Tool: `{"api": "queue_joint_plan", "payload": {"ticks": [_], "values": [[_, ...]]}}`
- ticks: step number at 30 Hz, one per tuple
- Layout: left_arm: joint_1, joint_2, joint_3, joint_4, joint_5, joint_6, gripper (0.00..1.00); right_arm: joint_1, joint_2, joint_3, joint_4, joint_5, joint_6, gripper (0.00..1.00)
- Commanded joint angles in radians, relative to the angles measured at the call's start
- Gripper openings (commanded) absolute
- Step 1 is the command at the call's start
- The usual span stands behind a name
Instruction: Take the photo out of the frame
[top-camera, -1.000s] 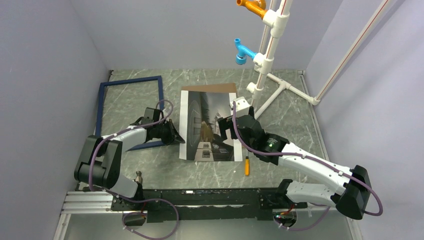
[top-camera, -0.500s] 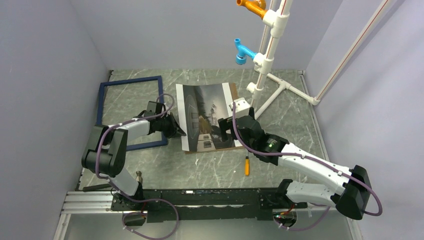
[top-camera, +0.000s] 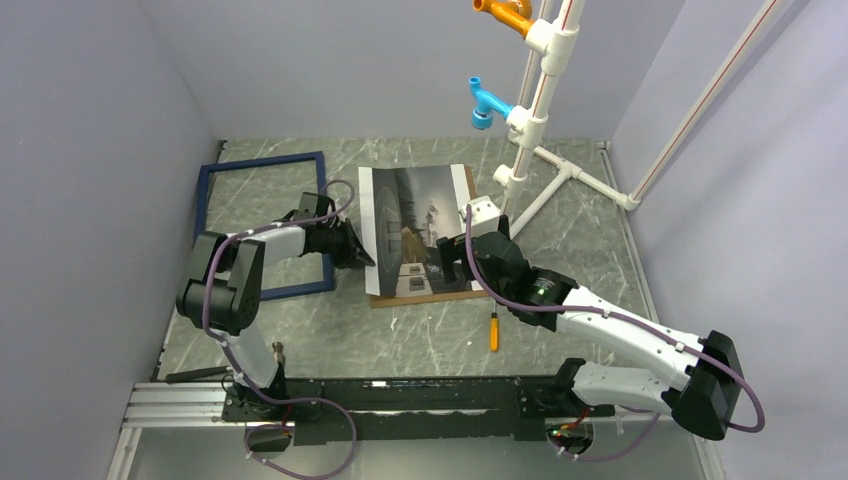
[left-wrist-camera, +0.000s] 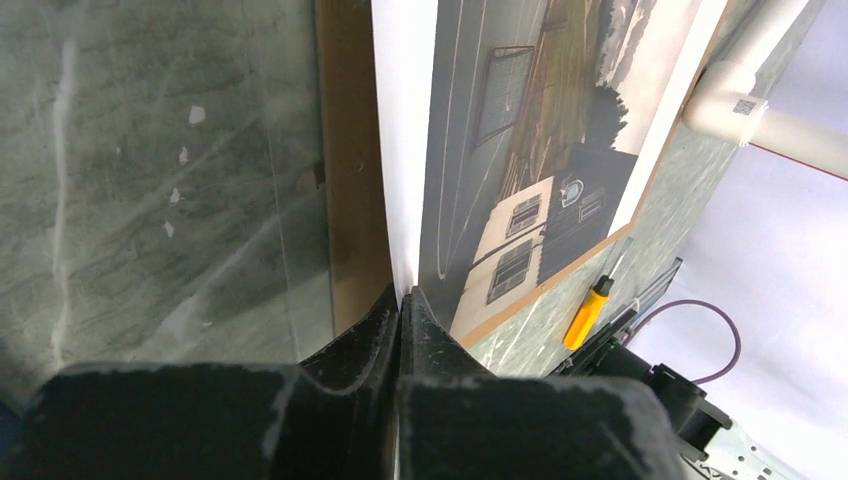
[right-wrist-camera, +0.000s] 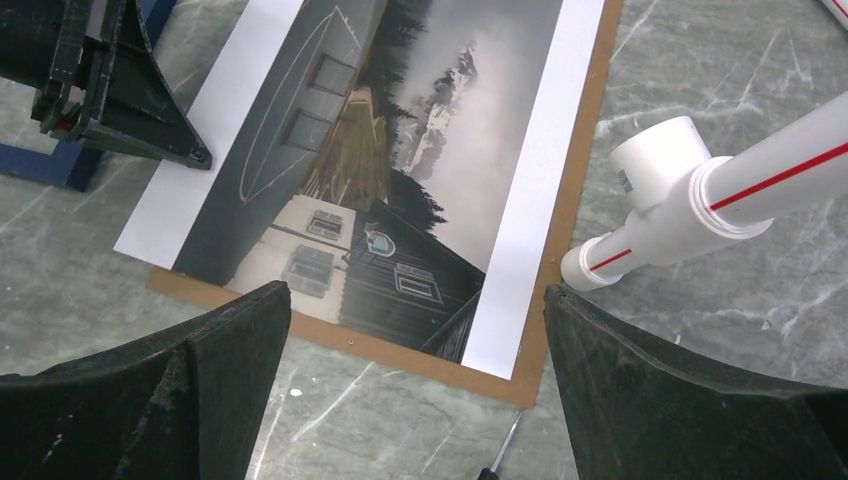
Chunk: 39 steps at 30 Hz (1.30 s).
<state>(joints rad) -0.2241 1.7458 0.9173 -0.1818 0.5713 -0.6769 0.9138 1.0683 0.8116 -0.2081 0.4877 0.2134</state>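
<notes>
Left wrist: end effector (left-wrist-camera: 403, 303) pinches photo (left-wrist-camera: 520, 150)

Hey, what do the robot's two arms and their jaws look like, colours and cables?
The left arm and right arm have white shells, black joint housings and a purple cable looped along each. The left gripper and right gripper are black, with wedge-shaped jaws.

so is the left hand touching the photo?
Touching. The left wrist view shows the left hand shut on the white edge strip of the photo, with no gap between them.
</notes>
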Motion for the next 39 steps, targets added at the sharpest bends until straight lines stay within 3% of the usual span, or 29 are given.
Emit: {"api": "queue_joint_plan", "payload": {"ticks": [1,8,11,18,29,39], "values": [[0.004,0.006,0.05,-0.046,0.015,0.056,0.09,-0.003,-0.024,0.002,0.044,-0.01,0.009,0.99],[0.005,-0.034,0.088,-0.128,-0.049,0.09,0.47,-0.004,-0.027,0.005,0.04,-0.006,0.014,0.99],[0.005,-0.074,0.11,-0.181,-0.087,0.113,0.57,-0.004,-0.038,0.004,0.032,-0.001,0.019,0.99],[0.005,-0.26,0.146,-0.33,-0.224,0.185,0.67,-0.012,-0.081,0.008,-0.046,0.053,0.066,1.0],[0.005,-0.881,0.142,-0.435,-0.379,0.229,0.85,-0.019,-0.302,0.007,-0.3,0.141,0.257,1.0],[0.005,-1.247,0.141,-0.458,-0.523,0.215,0.88,-0.019,-0.519,-0.017,-0.468,0.191,0.343,1.0]]}}
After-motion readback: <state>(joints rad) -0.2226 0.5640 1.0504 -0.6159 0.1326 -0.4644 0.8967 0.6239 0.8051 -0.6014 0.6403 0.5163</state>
